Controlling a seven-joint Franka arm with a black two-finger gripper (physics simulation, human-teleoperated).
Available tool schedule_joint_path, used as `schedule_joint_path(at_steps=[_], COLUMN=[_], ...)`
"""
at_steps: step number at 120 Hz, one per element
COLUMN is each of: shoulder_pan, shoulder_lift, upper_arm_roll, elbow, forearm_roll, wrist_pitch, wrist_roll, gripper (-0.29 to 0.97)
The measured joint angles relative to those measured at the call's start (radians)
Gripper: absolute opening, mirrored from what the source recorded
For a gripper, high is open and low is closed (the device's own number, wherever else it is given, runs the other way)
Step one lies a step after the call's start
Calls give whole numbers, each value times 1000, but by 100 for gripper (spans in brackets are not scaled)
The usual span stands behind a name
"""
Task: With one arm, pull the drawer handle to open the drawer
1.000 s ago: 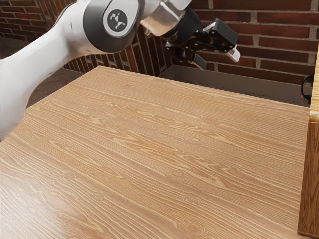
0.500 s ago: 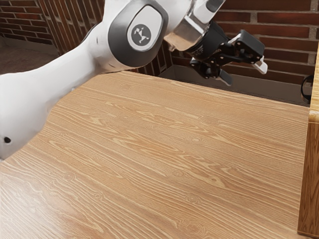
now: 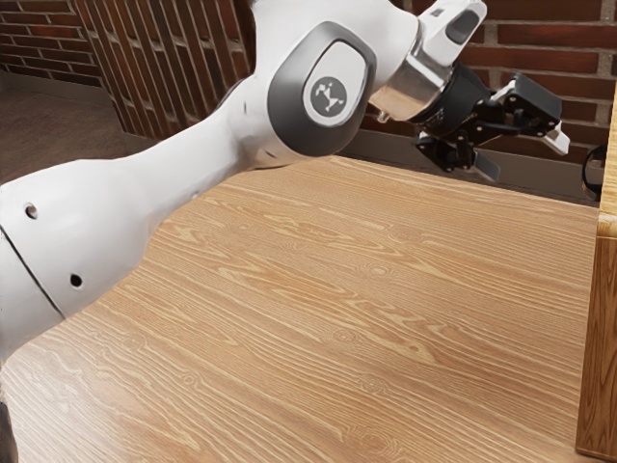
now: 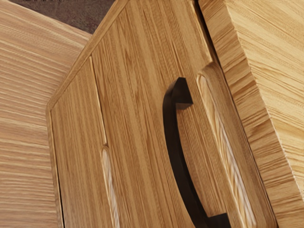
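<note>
A wooden cabinet (image 3: 600,338) stands at the exterior view's right edge, and part of a black drawer handle (image 3: 589,172) peeks out near its top. My gripper (image 3: 522,152) hangs open in the air above the table's far side, a short way to the left of that handle, with nothing between its fingers. In the wrist view the drawer front (image 4: 137,118) faces my hand. The curved black handle (image 4: 176,156) runs along the drawer front, still some distance ahead of my hand.
The wooden table (image 3: 318,318) spreads below the arm. A red brick wall (image 3: 569,68) stands behind it, and a grey ledge (image 3: 521,174) runs along its base. My white arm (image 3: 193,203) crosses the exterior view's left half.
Over the last second my gripper has travelled toward the exterior view's right and slightly down, closer to the cabinet. The fingers have stayed apart.
</note>
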Motion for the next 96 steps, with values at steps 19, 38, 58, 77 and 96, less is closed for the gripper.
schedule_joint_path(at_steps=[19,38,58,77,96], shoulder_pan=[-1,-3,-7,-7,-7], shoulder_lift=[15,20,37,54,72], upper_arm_roll=[0,1,1,1,1], elbow=[2,-4,1,25,30], forearm_roll=[-8,-18,-24,-34,-39], wrist_pitch=[20,30,41,50,55], wrist_roll=[-3,-7,-9,-11,-13], gripper=[68,68,68,68,68])
